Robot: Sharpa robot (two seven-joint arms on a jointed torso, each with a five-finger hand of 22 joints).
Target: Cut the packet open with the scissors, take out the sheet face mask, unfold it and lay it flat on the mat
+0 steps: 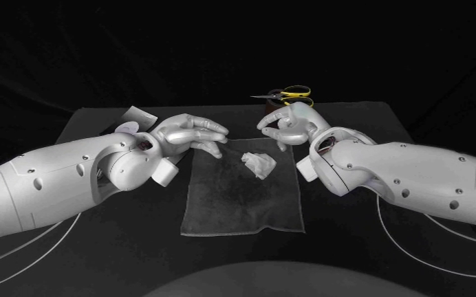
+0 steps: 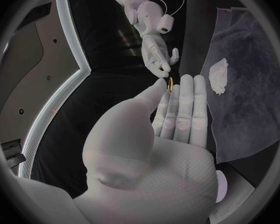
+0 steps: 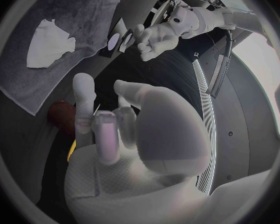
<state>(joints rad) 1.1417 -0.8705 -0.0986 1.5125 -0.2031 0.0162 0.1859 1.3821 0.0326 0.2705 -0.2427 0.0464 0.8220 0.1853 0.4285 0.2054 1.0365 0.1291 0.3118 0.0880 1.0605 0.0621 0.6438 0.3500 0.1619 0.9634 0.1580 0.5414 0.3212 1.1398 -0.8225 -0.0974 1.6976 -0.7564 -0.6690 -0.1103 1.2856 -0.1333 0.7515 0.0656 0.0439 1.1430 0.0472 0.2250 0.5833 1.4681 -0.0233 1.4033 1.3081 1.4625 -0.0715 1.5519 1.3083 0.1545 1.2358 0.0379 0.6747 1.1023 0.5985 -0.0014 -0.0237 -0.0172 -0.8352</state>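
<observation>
Sheet mask (image 1: 260, 164): unopened wad on the mat (image 1: 243, 207), at its far end. Left robot hand (image 1: 188, 134) is released, fingers apart, just beside the mat's far left corner. Right robot hand (image 1: 287, 126) is empty, loosely curved, just past the far edge. The wad lies between them, and your right looks marginally nearer.

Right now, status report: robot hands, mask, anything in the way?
Both empty: left robot hand, right robot hand. The mask crumpled on the mat, not yet unfolded. The scissors behind, out of the way.
</observation>
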